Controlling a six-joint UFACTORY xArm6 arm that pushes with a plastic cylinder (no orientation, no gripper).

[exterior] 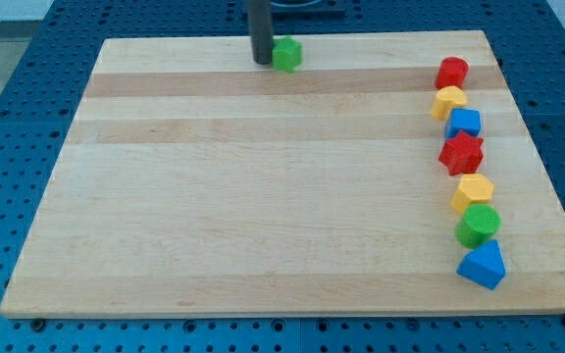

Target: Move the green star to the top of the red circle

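Observation:
The green star (286, 54) lies near the top edge of the wooden board (263, 196), left of the middle. My tip (262, 61) stands right against the star's left side. The red circle (451, 72) is far off at the view's top right, at the head of a column of blocks.
Below the red circle a column runs down the right side: a yellow block (448, 100), a blue cube (465, 123), a red star (461, 153), a yellow hexagon (473, 192), a green circle (479, 225) and a blue triangle (484, 265).

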